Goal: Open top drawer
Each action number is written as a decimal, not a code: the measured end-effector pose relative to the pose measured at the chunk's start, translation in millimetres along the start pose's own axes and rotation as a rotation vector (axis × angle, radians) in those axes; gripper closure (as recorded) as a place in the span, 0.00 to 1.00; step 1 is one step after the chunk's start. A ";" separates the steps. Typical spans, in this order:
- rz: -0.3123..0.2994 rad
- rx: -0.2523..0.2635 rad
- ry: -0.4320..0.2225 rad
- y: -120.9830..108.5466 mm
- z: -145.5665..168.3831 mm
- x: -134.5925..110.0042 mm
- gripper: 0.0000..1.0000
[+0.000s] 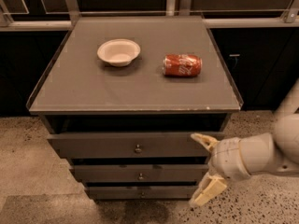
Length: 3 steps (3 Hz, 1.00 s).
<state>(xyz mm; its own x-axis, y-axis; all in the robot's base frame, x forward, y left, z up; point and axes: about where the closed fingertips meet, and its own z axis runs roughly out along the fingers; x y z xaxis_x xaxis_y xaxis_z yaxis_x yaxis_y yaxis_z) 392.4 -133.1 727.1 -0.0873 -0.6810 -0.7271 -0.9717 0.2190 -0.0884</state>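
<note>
Camera view looks down on a grey counter (117, 94) with three dark grey drawer fronts stacked beneath it. The top drawer (93, 146) is the widest of them and sits just under the counter's front edge, at about 6 o'clock from the frame's centre, with a dark gap above it. Its small round knob (138, 149) is at the middle of the panel. The middle drawer (107, 173) and the bottom drawer (117, 192) lie below it, each narrower than the one above.

The end effector (204, 167) hangs at about 4 o'clock in the frame, at 3 o'clock from the knob and well apart from it. Its two pale fingers (208, 193) are spread wide, one up and one down, gripping nothing. The upper finger overlaps the right end of the top drawer front; whether it touches the panel I cannot tell. The arm (261, 153) reaches in from the right edge.

On the counter, a white bowl (118, 52) stands upright at about 11 o'clock from centre. A red soda can (182, 65) lies on its side at 3 o'clock from the bowl, apart from it. A speckled floor (28, 171) surrounds the cabinet.
</note>
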 end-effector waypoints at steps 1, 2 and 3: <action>0.049 -0.053 -0.064 -5.4 56.6 11.0 0.00; 0.058 -0.057 -0.068 -5.5 60.3 15.0 0.00; 0.061 0.021 -0.052 -16.8 48.1 17.5 0.00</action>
<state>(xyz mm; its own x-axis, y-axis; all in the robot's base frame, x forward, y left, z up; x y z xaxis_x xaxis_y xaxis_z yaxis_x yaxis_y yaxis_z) 417.8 -115.1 683.1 -0.1346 -0.6287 -0.7659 -0.9600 0.2742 -0.0564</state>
